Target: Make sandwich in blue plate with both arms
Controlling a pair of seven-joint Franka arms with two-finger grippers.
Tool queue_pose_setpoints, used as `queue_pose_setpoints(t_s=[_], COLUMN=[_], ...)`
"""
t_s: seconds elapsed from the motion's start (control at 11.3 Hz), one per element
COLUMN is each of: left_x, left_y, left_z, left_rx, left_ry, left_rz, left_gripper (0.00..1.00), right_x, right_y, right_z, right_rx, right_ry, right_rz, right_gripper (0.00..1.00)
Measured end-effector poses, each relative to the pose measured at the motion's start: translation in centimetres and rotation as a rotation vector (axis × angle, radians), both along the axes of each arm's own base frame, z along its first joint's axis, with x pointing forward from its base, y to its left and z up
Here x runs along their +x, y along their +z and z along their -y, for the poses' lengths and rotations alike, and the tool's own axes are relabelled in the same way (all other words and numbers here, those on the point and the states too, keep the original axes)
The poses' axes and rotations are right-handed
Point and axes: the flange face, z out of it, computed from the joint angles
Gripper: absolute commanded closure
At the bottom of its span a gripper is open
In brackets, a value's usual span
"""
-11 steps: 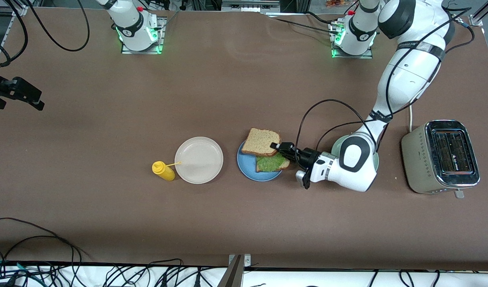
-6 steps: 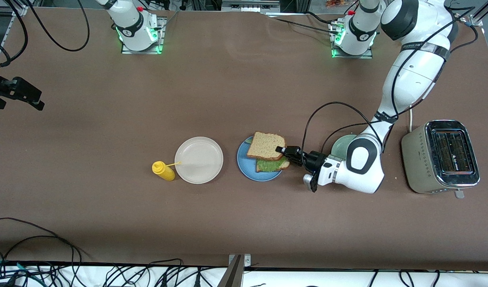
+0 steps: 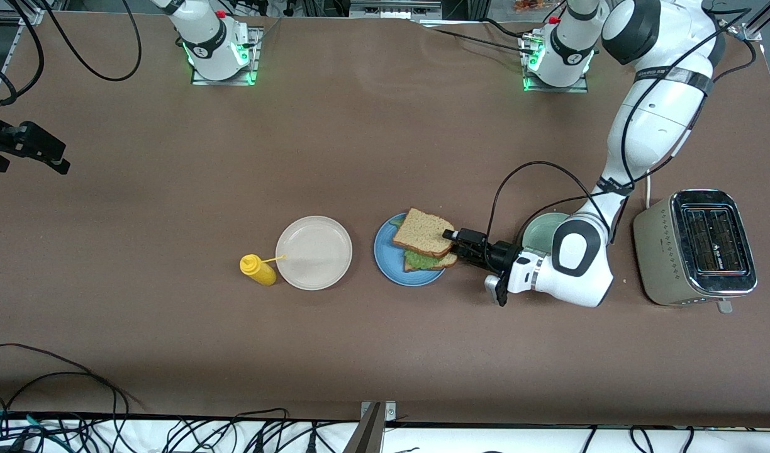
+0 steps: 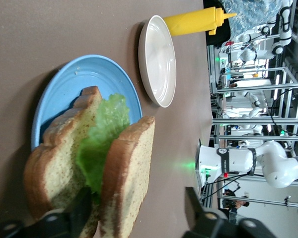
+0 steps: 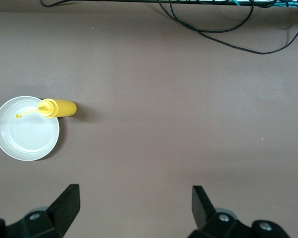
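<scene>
The front view shows the sandwich lying on the blue plate, near the middle of the desk; the top slice is laid askew over the lettuce and the lower slice. The left hand is seen low at the plate's edge toward the left arm's end of the desk, at the sandwich's corner. In the left wrist view, its fingers are spread apart, one on each side of the top slice, with a gap showing between that slice and one finger, so nothing is clamped. A cream-white plate is placed beside the blue plate toward the right arm's end, with a yellow squeeze bottle standing just beside it. A pale green plate is partly covered by the left arm, and a toaster stands at that end of the desk. In the right wrist view, the right hand is held wide open and empty, high over bare desk, where the arm waits.
</scene>
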Motion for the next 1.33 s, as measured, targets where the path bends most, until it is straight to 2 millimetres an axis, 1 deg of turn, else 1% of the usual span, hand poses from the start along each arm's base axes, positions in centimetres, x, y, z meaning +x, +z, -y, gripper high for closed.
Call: queue_pose_setpoints(t_s=[0.18,0.27,0.53,0.62,0.71,0.8,0.97,1.15,1.33], left_x=[0.4,0.6,1.4,1.5,1.5,1.4,0.9,0.0,-1.6], left_y=[1.2,2.3,5.6,7.3,9.3,11.8,17.3,22.2,27.0], left_z=[-0.3,-0.6,-2.6,-3.1,-3.3,-3.4,-3.9,-5.0,-5.6], left_rx=[0.037,0.064,0.206,0.279,0.355,0.428,0.571,0.709,0.854], left_ry=[-0.029,-0.048,-0.071,-0.082,-0.093,-0.103,-0.125,-0.138,-0.092], left_rz=[0.042,0.072,0.105,0.105,0.107,0.120,0.176,0.212,0.222], left_gripper=[0.00,0.00,0.00,0.00,0.00,0.00,0.00,0.00,0.00], right_x=[0.0,0.0,0.0,0.0,0.0,0.0,0.0,0.0,0.0], right_y=[0.0,0.0,0.0,0.0,0.0,0.0,0.0,0.0,0.0], right_z=[0.0,0.0,0.0,0.0,0.0,0.0,0.0,0.0,0.0], right_rx=[0.000,0.000,0.000,0.000,0.000,0.000,0.000,0.000,0.000], right_ry=[0.000,0.000,0.000,0.000,0.000,0.000,0.000,0.000,0.001], right_rz=[0.000,0.000,0.000,0.000,0.000,0.000,0.000,0.000,0.000], right_gripper=[0.00,0.00,0.00,0.00,0.00,0.00,0.00,0.00,0.00])
